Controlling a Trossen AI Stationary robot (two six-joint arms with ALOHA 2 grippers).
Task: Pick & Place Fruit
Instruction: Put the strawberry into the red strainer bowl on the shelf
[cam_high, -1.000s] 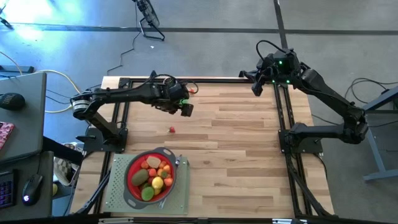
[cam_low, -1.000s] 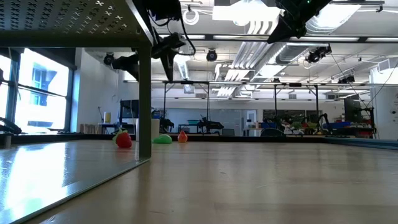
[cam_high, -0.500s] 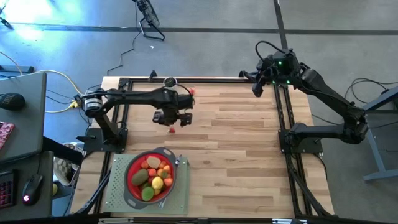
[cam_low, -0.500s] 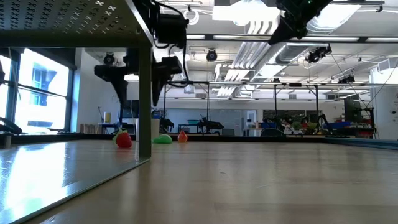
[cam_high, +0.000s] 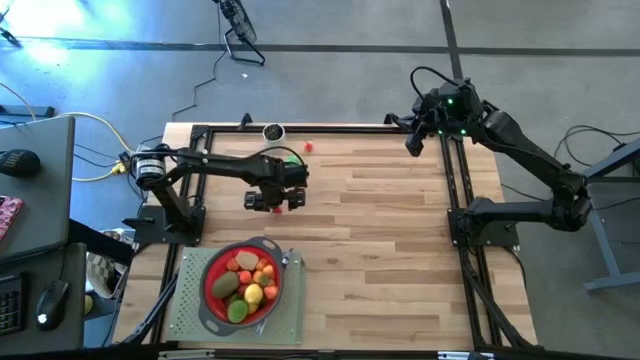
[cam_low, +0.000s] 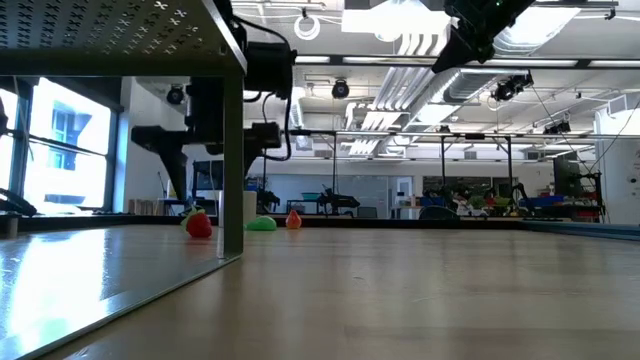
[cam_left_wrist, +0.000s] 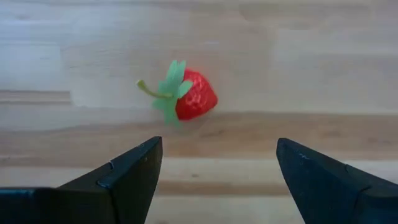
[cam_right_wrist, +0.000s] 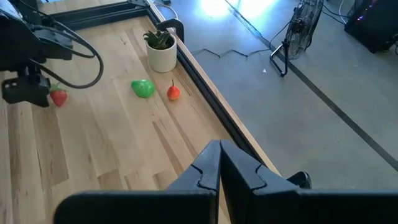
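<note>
A red toy strawberry (cam_left_wrist: 194, 99) with a green leafy stalk lies on its side on the wooden table (cam_high: 380, 230). My left gripper (cam_left_wrist: 217, 171) hangs open a little above it, pointing straight down, with one finger on either side and touching nothing. The low view shows the strawberry (cam_low: 199, 224) on the boards below that gripper (cam_low: 215, 175). Two more fruits, a green one (cam_right_wrist: 142, 88) and a small orange-red one (cam_right_wrist: 173, 93), lie near the far edge. My right gripper (cam_right_wrist: 219, 160) is shut and held high over the far right corner (cam_high: 412, 140).
A red strainer (cam_high: 243, 284) with a grey rim holds several fruits and stands on a raised green metal stand at the near left. A white pot with a plant (cam_right_wrist: 161, 51) stands at the far edge. Black frame rails (cam_high: 455, 190) border the table.
My left gripper has come down and moved toward the table's near left, from beside the far fruits to right above the strawberry, rolling about its own axis on the way. Its fingers have stayed open. The strawberry has not moved.
</note>
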